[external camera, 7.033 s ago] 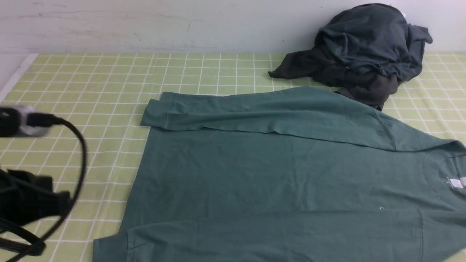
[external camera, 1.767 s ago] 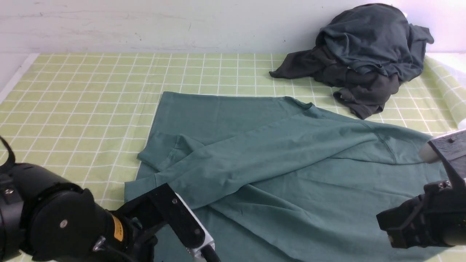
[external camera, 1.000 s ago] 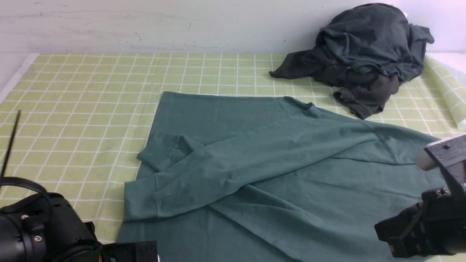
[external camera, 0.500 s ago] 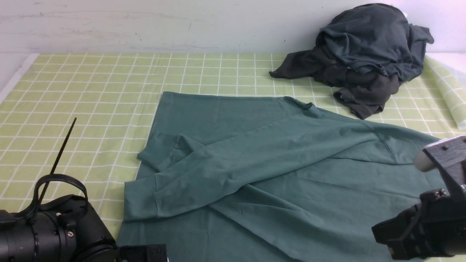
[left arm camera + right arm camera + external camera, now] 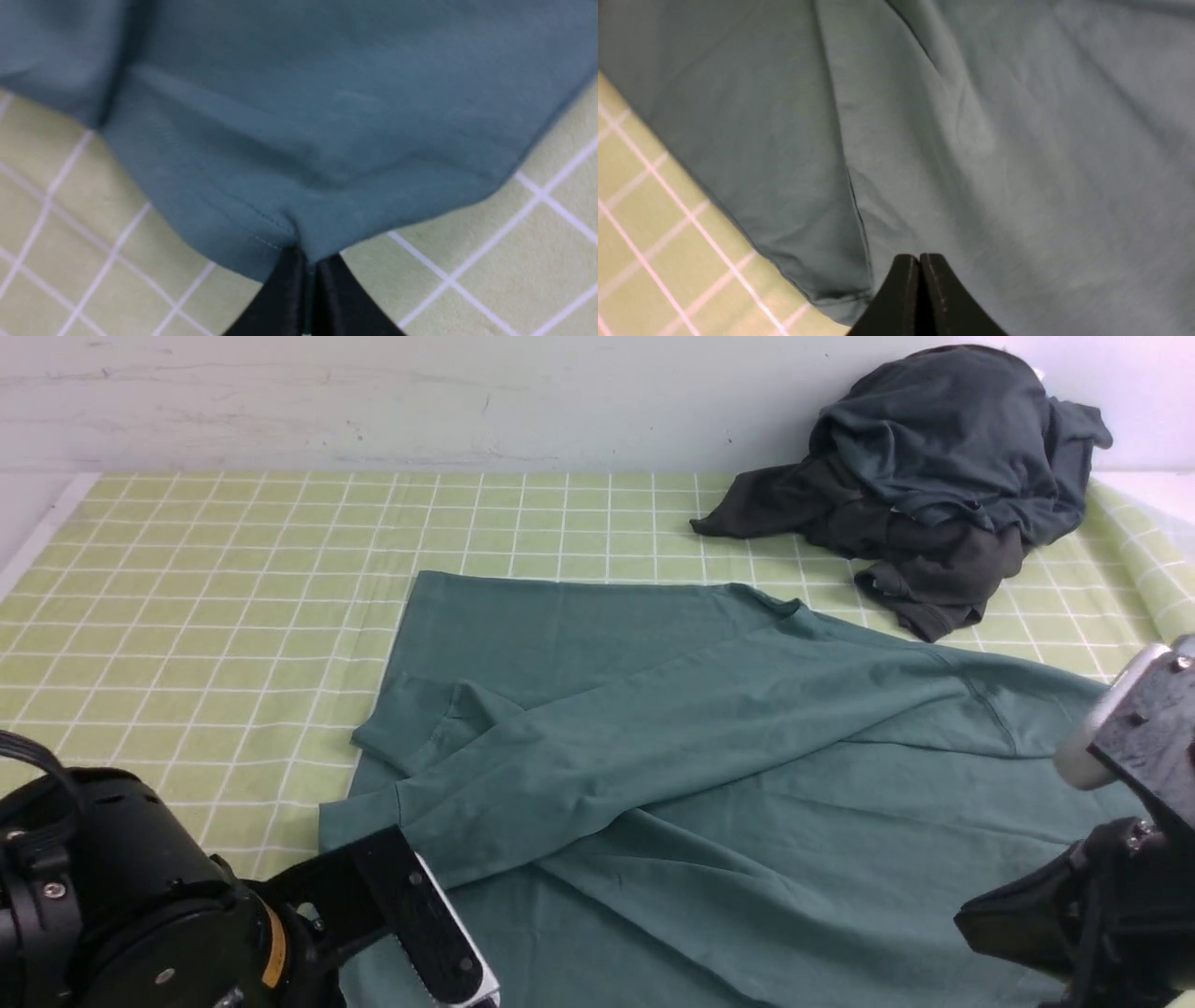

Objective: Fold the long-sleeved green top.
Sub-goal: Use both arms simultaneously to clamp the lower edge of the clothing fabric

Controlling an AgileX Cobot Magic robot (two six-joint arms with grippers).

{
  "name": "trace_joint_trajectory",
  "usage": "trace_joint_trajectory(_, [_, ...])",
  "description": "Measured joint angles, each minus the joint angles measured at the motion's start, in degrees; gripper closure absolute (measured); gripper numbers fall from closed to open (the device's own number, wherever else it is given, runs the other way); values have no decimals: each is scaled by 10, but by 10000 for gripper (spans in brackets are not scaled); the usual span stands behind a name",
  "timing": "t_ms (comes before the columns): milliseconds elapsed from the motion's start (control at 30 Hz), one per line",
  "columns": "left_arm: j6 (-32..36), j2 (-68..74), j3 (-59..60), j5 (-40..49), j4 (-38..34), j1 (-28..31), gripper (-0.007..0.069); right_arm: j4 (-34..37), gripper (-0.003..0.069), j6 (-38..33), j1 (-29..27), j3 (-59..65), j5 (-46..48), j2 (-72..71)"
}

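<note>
The green long-sleeved top (image 5: pixel 709 765) lies spread on the checked cloth, with both sleeves laid slantwise across its body. My left arm (image 5: pixel 140 915) is at the near left, by the top's near-left corner. In the left wrist view my left gripper (image 5: pixel 306 256) is shut on the stitched hem of the top (image 5: pixel 303 116), with cloth pinched between the jaws. My right arm (image 5: pixel 1102 915) is at the near right. My right gripper (image 5: pixel 920 257) is shut over the top (image 5: pixel 971 140), close to one edge of it. No cloth shows between its tips.
A heap of dark grey and blackish garments (image 5: pixel 943 467) lies at the back right against the wall. The yellow-green checked tablecloth (image 5: pixel 215 579) covers the table, and its right edge (image 5: pixel 1139 551) curls up. The table's left edge is at the far left.
My left arm has swung in to the top's near-left corner and its gripper has closed on the hem. My right arm has shifted and turned a good deal, and its gripper stayed shut.
</note>
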Motion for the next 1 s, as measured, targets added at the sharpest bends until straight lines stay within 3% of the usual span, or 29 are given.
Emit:
trace_joint_trajectory(100, [-32, -8, -3, 1, 11, 0, 625, -29, 665, -34, 0, 0, 1, 0])
trace_joint_trajectory(200, [-69, -11, -4, 0, 17, 0, 625, -116, 612, -47, 0, 0, 1, 16])
trace_joint_trajectory(367, [-102, -13, -4, -24, 18, 0, 625, -284, 454, -48, 0, 0, 1, 69])
trace_joint_trajectory(467, [-107, -13, -4, -29, 9, 0, 625, -355, 365, -63, 0, 0, 0, 102])
trace_joint_trajectory(567, [-109, -13, -4, -29, 6, 0, 625, -397, 321, -94, 0, 0, 0, 142])
trace_joint_trajectory(800, [-110, -13, -4, -32, -7, 0, 625, -434, 317, -133, 0, 0, -49, 241])
trace_joint_trajectory(1000, [-110, -13, -4, -32, -16, 0, 625, -459, 437, -138, 0, -4, -85, 287])
